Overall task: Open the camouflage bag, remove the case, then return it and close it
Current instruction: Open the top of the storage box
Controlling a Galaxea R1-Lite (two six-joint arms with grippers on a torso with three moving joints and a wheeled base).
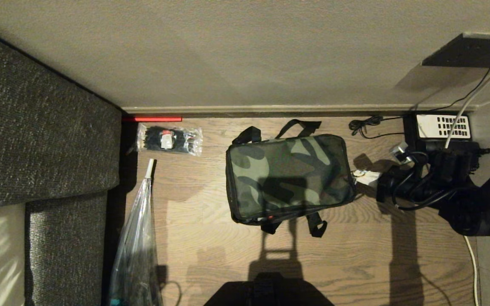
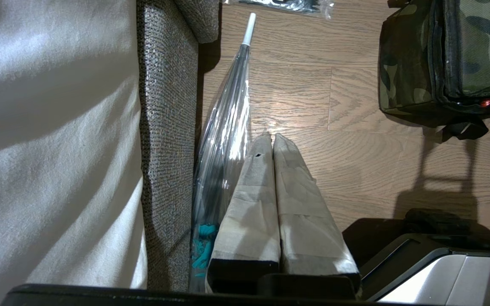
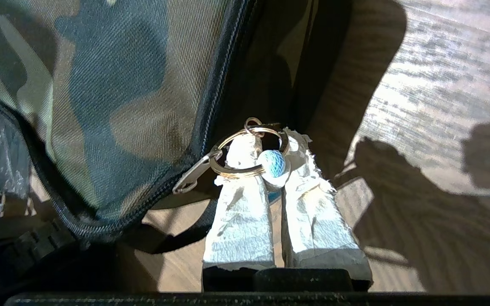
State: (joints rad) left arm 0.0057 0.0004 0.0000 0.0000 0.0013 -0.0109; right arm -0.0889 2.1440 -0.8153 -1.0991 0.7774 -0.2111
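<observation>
case hidden inside zipped woven camouflage bag (image 1: 287, 178); right gripper (image 3: 265, 159) was pinched on metal key ring (image 3: 245, 154) with blue bead; left gripper (image 2: 272, 140) was closed, empty.

You see the camouflage bag (image 1: 287, 178) lying flat on the wood floor at the centre of the head frame, green camouflage lid up and zipped shut, black straps poking out at its upper and lower edges.

Both claws (image 2: 272, 140) (image 3: 270, 148) have pale tape-wrapped fingers on black mounts; black cables loop the right arm (image 1: 474, 195).
</observation>
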